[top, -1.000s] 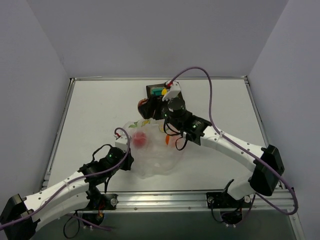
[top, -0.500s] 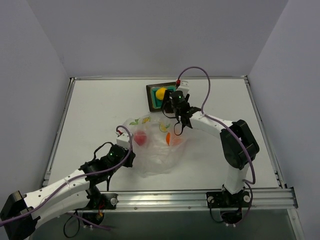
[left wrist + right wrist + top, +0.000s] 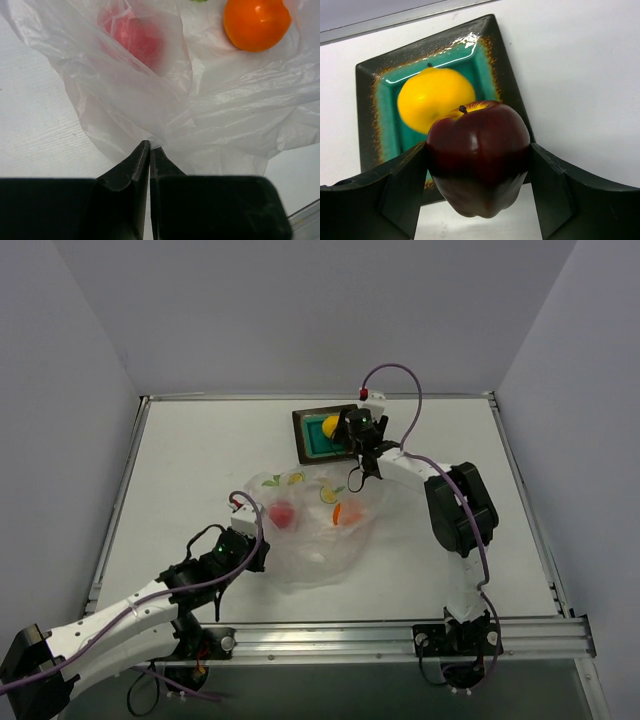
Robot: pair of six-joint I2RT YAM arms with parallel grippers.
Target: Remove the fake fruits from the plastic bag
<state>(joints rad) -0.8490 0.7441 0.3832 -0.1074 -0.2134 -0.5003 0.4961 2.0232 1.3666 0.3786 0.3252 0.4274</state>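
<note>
My right gripper [image 3: 479,165] is shut on a dark maroon fake fruit [image 3: 479,150], held just above the near edge of the teal tray [image 3: 485,60]. A yellow fruit [image 3: 435,97] lies in that tray. From the top view the right gripper [image 3: 350,436] hovers at the tray's [image 3: 305,446] right side, beside the yellow fruit [image 3: 329,427]. The crinkly plastic bag [image 3: 315,545] lies mid-table with a red fruit [image 3: 282,515] and an orange fruit [image 3: 345,513] inside. My left gripper [image 3: 150,148] is shut on the bag's [image 3: 215,125] near edge.
A raised metal rail [image 3: 300,398] borders the white table, with grey walls behind and to both sides. The right arm's purple cable [image 3: 405,390] loops above the tray. The tray stands at the back centre, just beyond the bag.
The right arm has swung from over the bag's far edge back to the tray, carrying the maroon fruit. The yellow fruit has stayed in view. The left gripper has stayed put.
</note>
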